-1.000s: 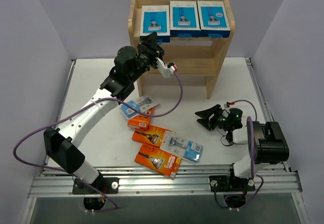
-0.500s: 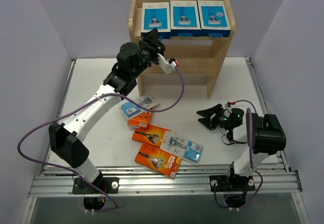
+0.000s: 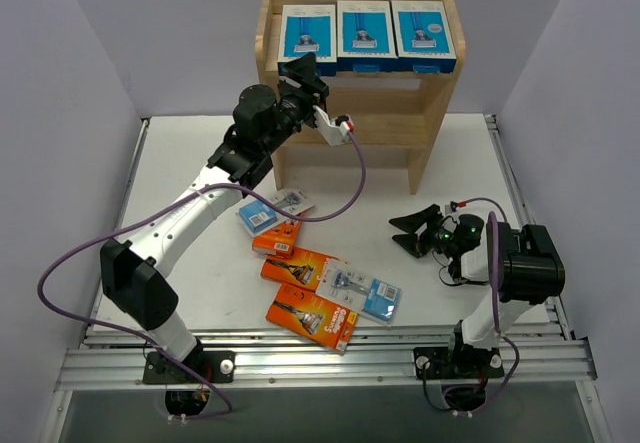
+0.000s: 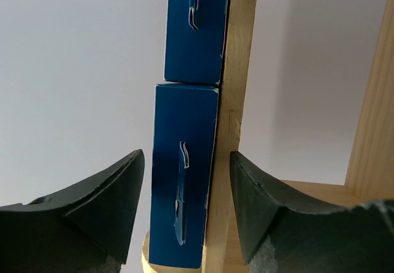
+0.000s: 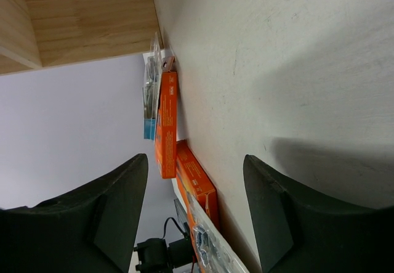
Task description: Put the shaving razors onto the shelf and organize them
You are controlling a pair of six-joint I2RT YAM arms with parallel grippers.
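Note:
The wooden shelf (image 3: 432,93) carries three blue-and-white razor boxes side by side on its top tier (image 3: 306,33) (image 3: 363,29) (image 3: 420,29). My left gripper (image 3: 303,71) is open at the front edge of the left box. In the left wrist view that blue box (image 4: 184,199) and the shelf's rail (image 4: 231,162) lie between the spread jaws of the left gripper (image 4: 186,162), untouched. My right gripper (image 3: 405,233) (image 5: 196,168) hangs open and empty low over the table, facing the loose razor packs.
On the table lie three orange boxes (image 3: 278,235) (image 3: 297,268) (image 3: 312,318) and two clear blister cards (image 3: 272,206) (image 3: 362,291). The right wrist view shows orange boxes (image 5: 166,125) (image 5: 197,187) edge-on. The shelf's two lower tiers (image 3: 380,133) hold nothing visible.
The left gripper pushed the left blue box up straight onto the top tier, then opened and let it go. The right gripper's jaws spread slightly wider.

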